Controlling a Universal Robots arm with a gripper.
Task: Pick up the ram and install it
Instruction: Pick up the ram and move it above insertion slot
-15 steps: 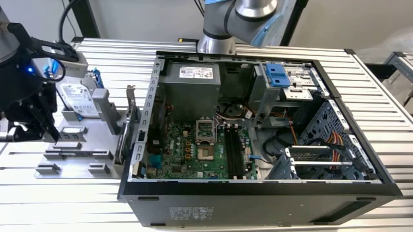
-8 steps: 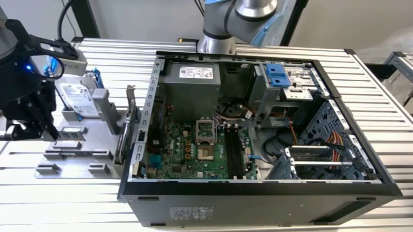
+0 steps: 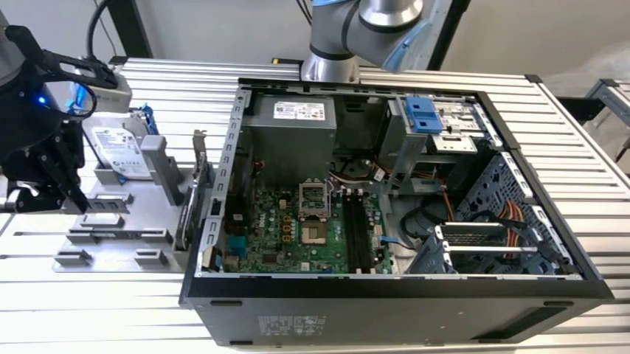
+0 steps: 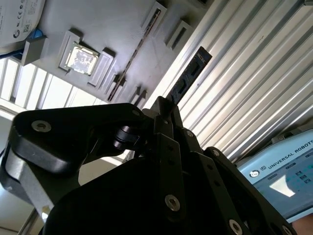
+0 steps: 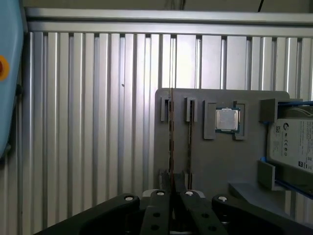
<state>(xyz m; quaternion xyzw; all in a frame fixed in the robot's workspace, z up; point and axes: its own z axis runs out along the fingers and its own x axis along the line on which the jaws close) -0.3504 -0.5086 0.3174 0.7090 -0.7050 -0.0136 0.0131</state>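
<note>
The ram is a thin dark stick that juts out from between my fingertips, above the ribbed table. It appears edge-on in the first wrist view as a narrow line. My gripper is shut on its near end. In the exterior view my gripper hangs at the exterior view's left, beside the grey holder plate. A second thin stick stands on edge in the plate's slots. The open computer case lies in the middle, with dark memory slots on its green board.
On the holder plate sit a square silver chip, a silver hard drive and an upright card with a metal bracket. The arm's base stands behind the case. A blue-edged pendant lies nearby.
</note>
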